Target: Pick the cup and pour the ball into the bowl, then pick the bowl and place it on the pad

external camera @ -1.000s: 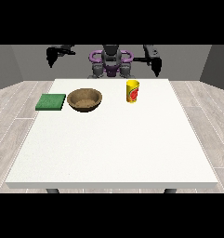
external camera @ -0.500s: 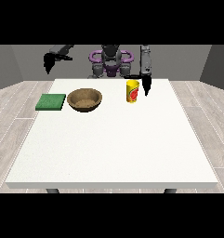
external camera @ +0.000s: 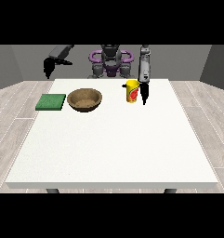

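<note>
We take this to be the opening step: reaching for the cup, which stands upright on the white table in the upper right of centre of the frame. The hand at the view's right hangs just beside the cup on its right side, pointing down toward the table. Whether it touches the cup we cannot tell, and we cannot tell how its fingers lie, wide or narrow. The cup does not look lifted. No ball shows from this angle; it may sit inside the cup.

The next move, as we judge it, calls for that hand to close around the cup's side, raise it, and carry it left to tip it over the bowl. The bowl sits near the cup, to its left, with a bare stretch of table between them, so the carry is short. The cup must stay level until it is above the bowl, or the ball could roll out early.

The green pad lies flat just beside the bowl, at the left of the frame, apart from it. The hand at the view's left hangs in the upper left, above and behind the table's far corner, well apart from everything; its fingers we cannot make out. Nothing stands between cup and bowl.
</note>
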Motion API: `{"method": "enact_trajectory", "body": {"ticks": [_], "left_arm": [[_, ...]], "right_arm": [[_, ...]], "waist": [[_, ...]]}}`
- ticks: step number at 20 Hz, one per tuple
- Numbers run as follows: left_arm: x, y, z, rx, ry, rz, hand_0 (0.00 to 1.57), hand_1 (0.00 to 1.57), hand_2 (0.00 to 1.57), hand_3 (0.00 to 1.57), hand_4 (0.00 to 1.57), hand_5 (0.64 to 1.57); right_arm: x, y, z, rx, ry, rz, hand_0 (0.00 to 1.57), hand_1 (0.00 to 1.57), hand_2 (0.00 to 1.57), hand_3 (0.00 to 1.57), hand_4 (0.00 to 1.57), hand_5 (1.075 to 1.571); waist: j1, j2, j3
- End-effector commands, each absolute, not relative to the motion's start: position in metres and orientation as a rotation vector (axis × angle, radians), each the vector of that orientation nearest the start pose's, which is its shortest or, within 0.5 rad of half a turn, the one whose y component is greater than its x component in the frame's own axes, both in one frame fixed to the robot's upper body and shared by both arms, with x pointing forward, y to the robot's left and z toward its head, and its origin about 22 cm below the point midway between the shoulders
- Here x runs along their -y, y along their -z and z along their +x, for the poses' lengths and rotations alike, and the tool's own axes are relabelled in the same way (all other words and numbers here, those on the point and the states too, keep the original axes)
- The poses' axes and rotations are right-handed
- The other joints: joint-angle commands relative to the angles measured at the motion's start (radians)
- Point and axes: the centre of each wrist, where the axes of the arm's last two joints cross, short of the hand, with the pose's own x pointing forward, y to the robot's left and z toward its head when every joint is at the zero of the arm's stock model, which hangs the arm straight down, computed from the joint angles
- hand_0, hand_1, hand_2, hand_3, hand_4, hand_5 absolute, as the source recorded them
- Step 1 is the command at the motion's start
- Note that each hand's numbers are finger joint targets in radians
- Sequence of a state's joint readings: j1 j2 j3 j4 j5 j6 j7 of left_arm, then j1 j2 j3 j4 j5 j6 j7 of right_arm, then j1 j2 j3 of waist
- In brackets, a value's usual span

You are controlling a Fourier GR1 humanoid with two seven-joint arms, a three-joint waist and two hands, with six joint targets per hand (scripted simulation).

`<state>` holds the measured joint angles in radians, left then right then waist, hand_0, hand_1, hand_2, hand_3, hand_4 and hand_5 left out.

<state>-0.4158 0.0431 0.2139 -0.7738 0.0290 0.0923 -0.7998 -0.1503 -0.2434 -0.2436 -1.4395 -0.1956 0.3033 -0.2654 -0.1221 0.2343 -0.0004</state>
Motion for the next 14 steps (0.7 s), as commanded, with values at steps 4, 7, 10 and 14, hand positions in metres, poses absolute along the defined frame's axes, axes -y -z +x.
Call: {"method": "enact_trajectory", "body": {"ticks": [4, 7, 10, 14], "left_arm": [[-0.244, 0.088, 0.329, 1.997, -0.112, 0.167, 0.0, 0.0, 0.0, 0.0, 0.0, 1.526], [-0.235, 0.089, 0.331, 1.984, -0.105, 0.169, 0.0, 0.0, 0.0, 0.0, 0.76, 1.32], [-0.232, 0.106, 0.309, 1.991, 0.106, 0.457, 1.29, 1.29, 1.57, 1.57, 1.4, 1.268], [-0.211, 0.101, 0.315, 1.986, 0.135, 0.484, 1.32, 1.32, 1.57, 1.57, 1.48, 1.25]], "right_arm": [[0.334, -0.035, 0.277, 1.924, -0.134, 0.09, 0.0, 0.0, 0.0, 0.0, 0.0, 1.571], [0.328, -0.034, 0.282, 1.896, -0.09, 0.054, 0.0, 0.0, 0.0, 0.0, 0.0, 1.571], [0.341, -0.048, 0.281, 1.921, -0.146, 0.069, 0.0, 0.0, 0.0, 0.0, 0.0, 1.57], [0.368, -0.065, 0.292, 1.967, -0.128, 0.053, 0.0, 0.0, 0.0, 0.0, 0.0, 1.57]], "waist": [[-0.028, 0.048, -0.0003], [-0.008, 0.023, -0.0001], [-0.072, 0.042, 0.0001], [-0.064, 0.068, 0.0006]]}}
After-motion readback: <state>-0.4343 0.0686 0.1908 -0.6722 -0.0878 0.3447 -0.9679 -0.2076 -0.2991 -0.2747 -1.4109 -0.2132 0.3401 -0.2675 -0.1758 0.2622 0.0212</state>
